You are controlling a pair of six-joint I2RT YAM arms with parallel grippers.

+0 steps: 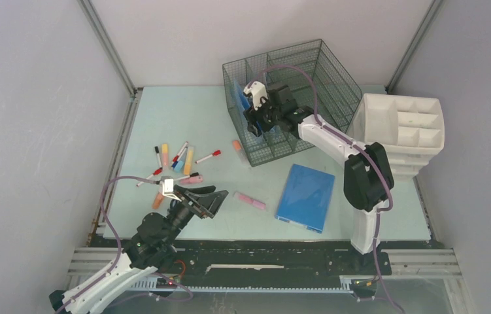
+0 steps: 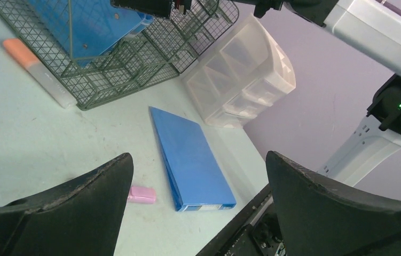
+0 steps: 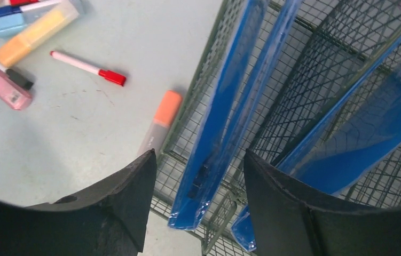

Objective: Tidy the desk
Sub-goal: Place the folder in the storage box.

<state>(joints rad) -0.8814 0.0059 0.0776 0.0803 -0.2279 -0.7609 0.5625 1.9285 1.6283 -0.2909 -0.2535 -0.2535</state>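
Desk (image 1: pixel 184 114): pale mint top, smooth and lightly scuffed, filling the floor between the grey walls. Black rail along its near edge.

Wire rack (image 1: pixel 324 69) at the far middle of the desk. It is dark mesh, boxy, divided into slots. Thin glossy blue folders (image 3: pixel 225 106) stand on edge in its left slots.

Right gripper (image 3: pixel 199 157) over the rack's left corner, jaws apart. One standing folder's edge sits between them, clear of both black fingers.

Right of the rack, just beside it: white plastic drawer unit (image 1: pixel 403 127), milky, with a compartmented top. Contact cannot be told.

In front of the rack: flat blue folder (image 1: pixel 306 196), rigid, rectangular. Against the rack's left foot: orange-capped highlighter (image 3: pixel 158 120), pale barrel.

Left of the rack: loose scatter of pens (image 1: pixel 176 160) with red, yellow, blue and pink caps, some crossing. Pink highlighter (image 1: pixel 251 200) lies alone, front-left of the rack.

Left gripper (image 2: pixel 198 157) well front-left of the rack, over bare desk, jaws wide, holding nothing. Its fingers are matte black, curved, worn at the edges.
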